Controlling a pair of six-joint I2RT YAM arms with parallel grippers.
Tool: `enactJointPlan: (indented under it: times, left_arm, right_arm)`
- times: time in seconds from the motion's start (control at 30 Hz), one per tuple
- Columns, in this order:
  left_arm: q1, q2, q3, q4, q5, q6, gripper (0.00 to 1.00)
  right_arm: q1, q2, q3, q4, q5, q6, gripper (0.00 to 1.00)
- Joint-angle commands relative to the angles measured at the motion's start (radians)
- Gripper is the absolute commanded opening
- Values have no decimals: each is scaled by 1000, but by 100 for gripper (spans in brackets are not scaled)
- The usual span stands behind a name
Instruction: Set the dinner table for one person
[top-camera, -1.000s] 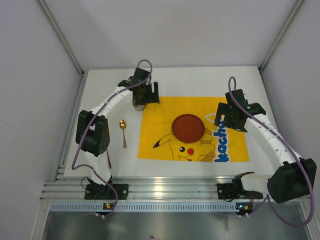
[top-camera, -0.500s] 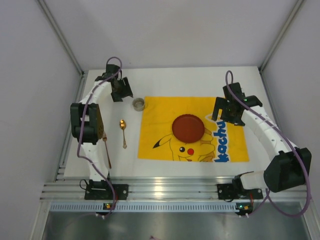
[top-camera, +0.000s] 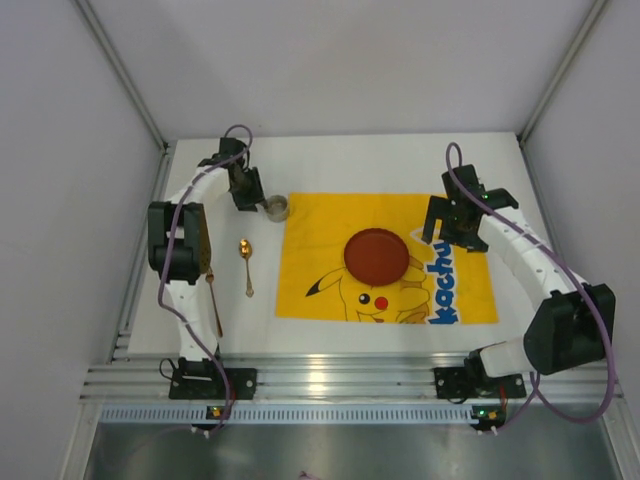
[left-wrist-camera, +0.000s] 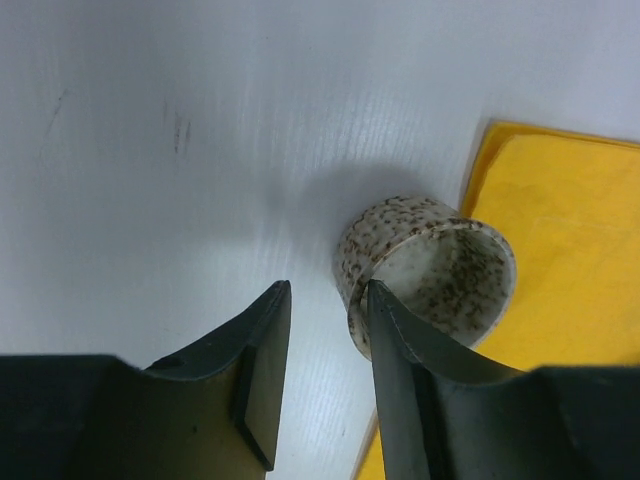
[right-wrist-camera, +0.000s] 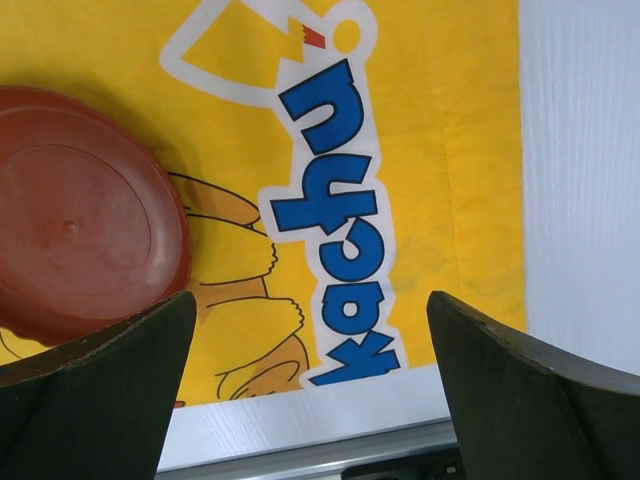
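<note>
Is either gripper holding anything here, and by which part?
Nothing is held. The left gripper has open jaws around the speckled cup's near wall; the right gripper hangs open over the yellow mat.

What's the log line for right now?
left gripper: part-open, empty, speckled cup's near wall between jaws | right gripper: open, empty, above mat | plate: on mat | spoon: on table, left of mat
</note>
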Motion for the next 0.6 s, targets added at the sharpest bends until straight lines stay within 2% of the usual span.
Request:
enactJointPlan:
  times: [0.0, 0.13, 0.17, 0.23, 0.27, 0.33, 0.4, 0.5, 0.57]
  left_arm:
    - [-7, 41, 29, -3, -17, 32, 41]
    - [-15, 78, 75, -26, -22, 38, 41]
    - [-16, 81, 86, -29, -24, 38, 30]
    - [-16, 90, 101, -40, -34, 37, 19]
    - [-18, 91, 110, -43, -34, 35, 10]
    - [-18, 82, 116, -51, -39, 37, 1]
    - [-18, 70, 129, -57, -42, 38, 0]
    - [-25, 24, 150, -72, -43, 38, 0]
    - [-45, -16, 165, -87, -45, 43, 0]
  right_arm:
    - [-10, 11, 47, 3, 14, -19, 100]
    - [-13, 28, 54, 9, 13, -25, 100]
    - [-11, 31, 57, 9, 9, -25, 100]
    - [-13, 37, 58, 13, 6, -30, 100]
    - [-13, 41, 61, 17, 3, -31, 100]
    - [-13, 53, 70, 22, -18, -33, 100]
    - [-13, 67, 96, 34, -50, -34, 100]
    - [-7, 100, 150, 97, -202, -51, 100]
    - [12, 132, 210, 140, -375, -56, 100]
